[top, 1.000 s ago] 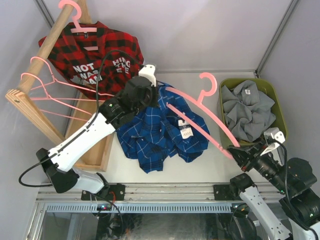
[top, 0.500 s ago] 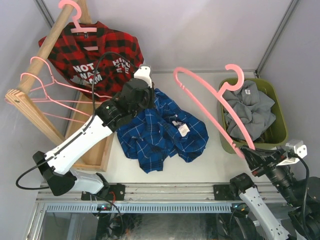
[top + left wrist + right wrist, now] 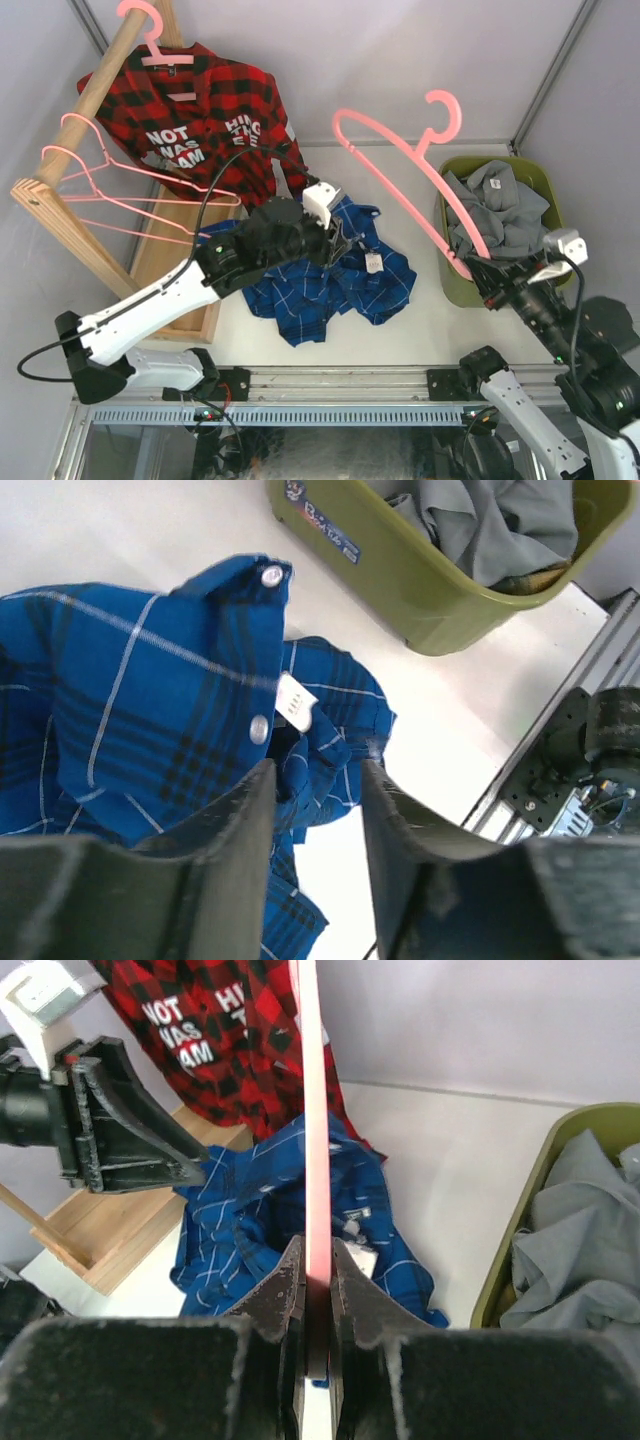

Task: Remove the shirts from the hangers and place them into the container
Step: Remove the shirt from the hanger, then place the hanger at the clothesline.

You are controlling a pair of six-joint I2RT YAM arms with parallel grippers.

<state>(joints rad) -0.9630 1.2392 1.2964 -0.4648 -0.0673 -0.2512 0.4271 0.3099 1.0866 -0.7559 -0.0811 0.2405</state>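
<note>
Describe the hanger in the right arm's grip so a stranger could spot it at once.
Start at the olive-green container on the right; at its near-left corner the right tool is shut on a pink hanger. It slants up in the air, bare, while the other pink hangers hang on the wooden rail at the left.

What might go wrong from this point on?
1. The right gripper pinches the pink hanger at one end only; the long hanger could twist, slip, or drop into the bin onto the grey shirt.
2. The left gripper is open above the crumpled blue plaid shirt; it may catch only a thin fold, so the shirt could trail over the bin rim.
</note>
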